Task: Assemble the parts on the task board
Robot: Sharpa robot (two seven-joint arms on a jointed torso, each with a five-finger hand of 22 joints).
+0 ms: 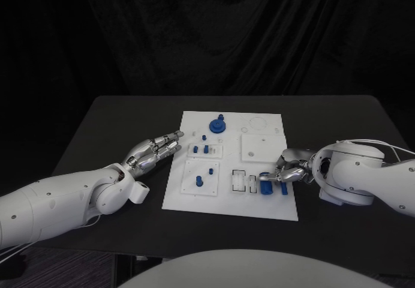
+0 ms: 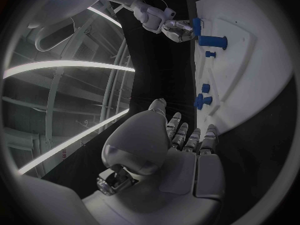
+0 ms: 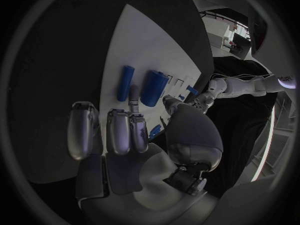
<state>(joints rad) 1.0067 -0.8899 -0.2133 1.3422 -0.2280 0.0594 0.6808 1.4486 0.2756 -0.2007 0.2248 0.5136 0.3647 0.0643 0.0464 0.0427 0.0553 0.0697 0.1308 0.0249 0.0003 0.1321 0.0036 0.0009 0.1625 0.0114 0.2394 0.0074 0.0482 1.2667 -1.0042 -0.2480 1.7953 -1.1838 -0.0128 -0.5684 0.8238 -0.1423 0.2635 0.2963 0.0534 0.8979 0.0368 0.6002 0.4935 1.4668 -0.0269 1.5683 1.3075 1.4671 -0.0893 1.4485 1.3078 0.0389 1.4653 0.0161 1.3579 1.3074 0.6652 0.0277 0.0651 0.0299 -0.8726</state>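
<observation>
Right robot hand [image 1: 289, 173], open and empty, sat just beside two blue cylinders [image 1: 266, 183] lying lengthwise; left robot hand [image 1: 156, 150] open, farther off.

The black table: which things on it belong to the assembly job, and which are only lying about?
Belong to the job:
white task board
blue round gear-like part
two blue cylinder parts
small blue pegs
left hand, open
right hand

Only lying about:
nothing that I can see besides the black table

A black table [image 1: 104, 126] carries the white task board [image 1: 199, 201], which lies flat near its middle.
</observation>
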